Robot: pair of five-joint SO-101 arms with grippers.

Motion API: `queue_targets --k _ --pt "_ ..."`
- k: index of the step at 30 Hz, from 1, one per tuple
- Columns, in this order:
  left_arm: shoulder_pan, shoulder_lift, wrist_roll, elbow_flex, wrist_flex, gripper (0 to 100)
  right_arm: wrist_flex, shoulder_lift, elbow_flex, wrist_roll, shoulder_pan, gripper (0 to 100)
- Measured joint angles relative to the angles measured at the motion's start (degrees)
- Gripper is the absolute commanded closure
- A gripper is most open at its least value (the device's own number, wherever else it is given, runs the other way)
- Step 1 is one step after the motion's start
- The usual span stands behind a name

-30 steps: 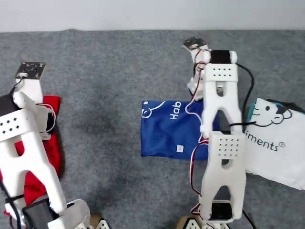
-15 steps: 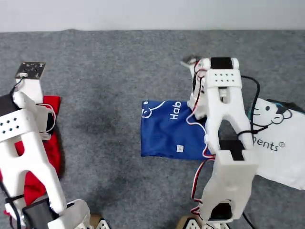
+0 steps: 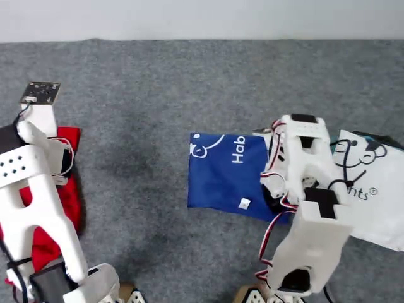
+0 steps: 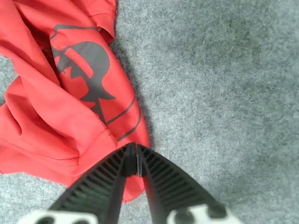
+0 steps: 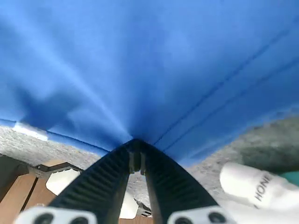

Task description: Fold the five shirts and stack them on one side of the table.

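A grey, carpet-like table (image 3: 158,95) is seen from above, with two white robot arms at its near edge. A blue shirt (image 3: 224,177) with white print lies folded flat near the middle of the table. Its right side is hidden under the right arm (image 3: 309,240). In the right wrist view, the right gripper (image 5: 135,144) has its black jaws shut and empty, with the tips pressing on the blue cloth, and the fabric fans out from the tips in taut creases.

A red shirt (image 3: 69,196) with a dark printed figure lies crumpled along the left edge of the table, partly under the left arm (image 3: 35,202). In the left wrist view, the left gripper (image 4: 132,151) has its jaws together, with the tips over the red shirt's hem. Whether any cloth is caught between them cannot be told.

A white shirt (image 3: 379,208) with a cartoon face and dark lettering lies spread at the right edge of the table, just beside the blue shirt. A strip of teal cloth (image 3: 331,150) shows at its inner edge.
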State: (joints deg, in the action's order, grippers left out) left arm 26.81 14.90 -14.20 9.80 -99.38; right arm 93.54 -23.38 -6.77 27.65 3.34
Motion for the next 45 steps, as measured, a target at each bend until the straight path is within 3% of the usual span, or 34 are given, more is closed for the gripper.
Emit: queue_targets --k 12,24,35,38,45 --pt "0.0 0.0 0.0 0.0 0.0 100 -1.0 10.1 6.0 0.0 -3.6 98.7" --pt "0.0 0.0 0.0 0.3 0.0 100 -17.8 7.7 9.1 -9.5 -2.5 98.7" --pt "0.0 0.0 0.0 0.3 0.0 100 -31.7 -2.9 9.0 -10.3 -2.1 98.9" --pt "0.0 0.0 0.0 0.3 0.0 100 -29.5 -3.0 11.4 -10.3 -2.7 98.9" --pt "0.0 0.0 0.0 0.3 0.0 100 -11.9 -2.4 22.5 -10.3 -3.9 95.0"
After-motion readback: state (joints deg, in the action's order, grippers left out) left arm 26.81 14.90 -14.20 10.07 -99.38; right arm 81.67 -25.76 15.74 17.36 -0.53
